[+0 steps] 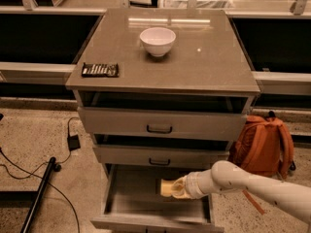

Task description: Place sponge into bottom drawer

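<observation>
The pale yellow sponge (pixel 167 188) hangs over the right part of the bottom drawer (pixel 131 198), which is pulled out with its grey-brown floor showing. My gripper (pixel 178 188) reaches in from the right on a white arm and holds the sponge by its right end, just above the drawer floor. The gripper sits below the middle drawer front. Whether the sponge touches the floor I cannot tell.
A white bowl (pixel 157 41) and a dark candy bar wrapper (pixel 99 70) lie on the cabinet top (pixel 204 62). An orange backpack (pixel 265 142) leans at the cabinet's right. Black cables (pixel 29 171) and a dark pole (pixel 41 191) lie on the floor at left.
</observation>
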You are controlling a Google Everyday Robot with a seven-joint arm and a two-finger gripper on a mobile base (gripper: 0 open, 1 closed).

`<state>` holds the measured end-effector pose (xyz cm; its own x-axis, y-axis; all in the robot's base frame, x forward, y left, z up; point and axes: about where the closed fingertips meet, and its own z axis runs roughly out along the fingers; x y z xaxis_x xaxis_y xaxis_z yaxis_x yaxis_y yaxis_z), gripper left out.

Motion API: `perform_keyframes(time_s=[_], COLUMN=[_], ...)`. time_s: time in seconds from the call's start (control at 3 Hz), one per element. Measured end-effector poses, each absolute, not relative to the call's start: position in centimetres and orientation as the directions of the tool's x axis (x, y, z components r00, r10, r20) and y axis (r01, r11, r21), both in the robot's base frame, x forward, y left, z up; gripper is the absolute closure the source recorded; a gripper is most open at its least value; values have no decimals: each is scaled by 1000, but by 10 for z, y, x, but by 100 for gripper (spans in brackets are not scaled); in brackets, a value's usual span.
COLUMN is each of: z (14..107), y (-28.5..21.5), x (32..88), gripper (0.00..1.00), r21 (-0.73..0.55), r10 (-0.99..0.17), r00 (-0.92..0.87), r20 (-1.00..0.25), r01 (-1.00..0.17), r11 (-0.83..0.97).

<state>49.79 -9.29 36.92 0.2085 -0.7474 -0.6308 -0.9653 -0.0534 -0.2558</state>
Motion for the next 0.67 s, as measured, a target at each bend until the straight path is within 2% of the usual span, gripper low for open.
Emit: perform_keyframes(time_s=[0.67], z=[270], y=[-102], x=[513], gripper=[100], r21=[-254], r10=[-764], r00=[149], r20=[-628], r01=[-967], r11=[20])
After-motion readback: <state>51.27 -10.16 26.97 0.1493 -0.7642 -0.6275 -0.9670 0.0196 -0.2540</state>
